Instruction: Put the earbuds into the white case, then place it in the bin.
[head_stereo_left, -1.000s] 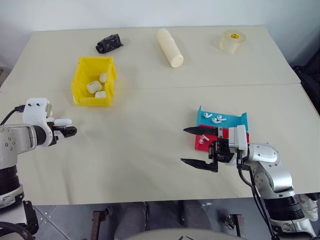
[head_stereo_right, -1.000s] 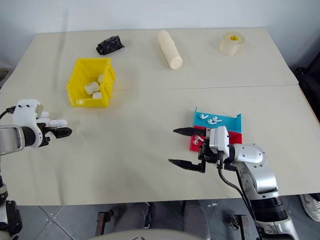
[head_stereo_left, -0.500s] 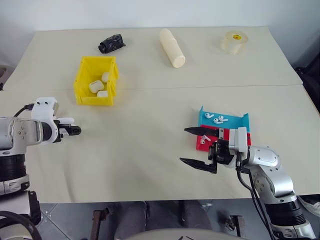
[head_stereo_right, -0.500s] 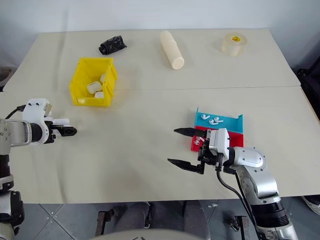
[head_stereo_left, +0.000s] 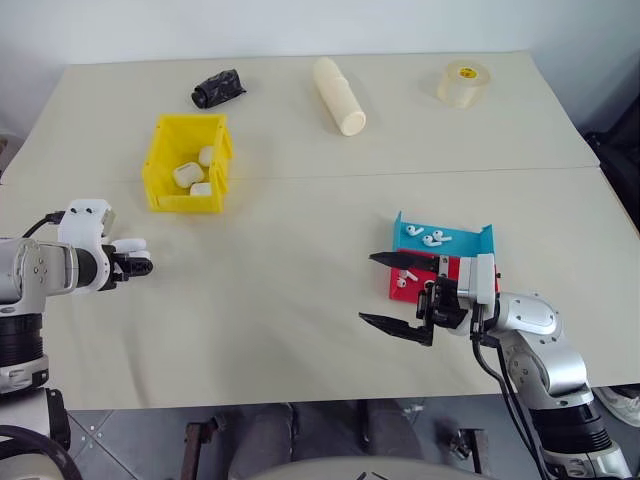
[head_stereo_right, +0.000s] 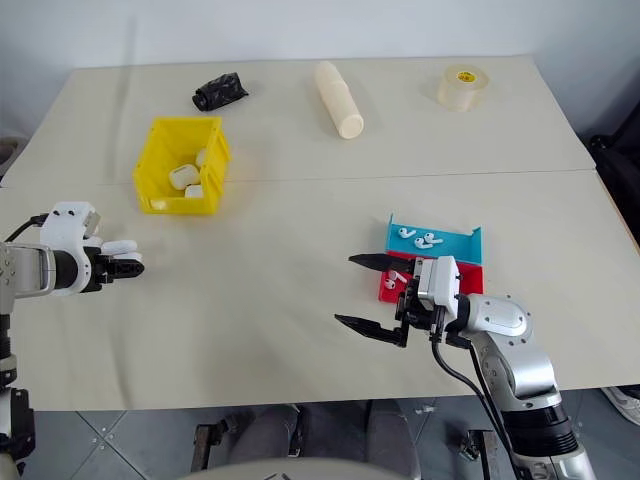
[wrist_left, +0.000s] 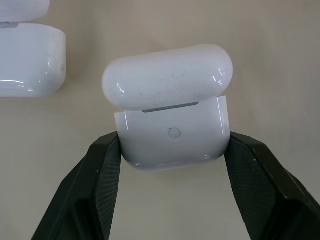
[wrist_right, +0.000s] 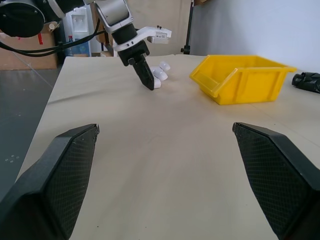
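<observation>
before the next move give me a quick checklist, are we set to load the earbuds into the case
1. Left gripper shut on the case, a finger on each side: ok.
2. Case lid open: ok, it stands ajar in the left wrist view.
3. Case empty inside: cannot tell, the opening faces away.
4. Right gripper open and holding nothing: ok.
5. Earbuds within reach: ok, several lie in the teal tray just beyond the right gripper.
6. Bin has room: ok, three cases lie in it and floor still shows.
</observation>
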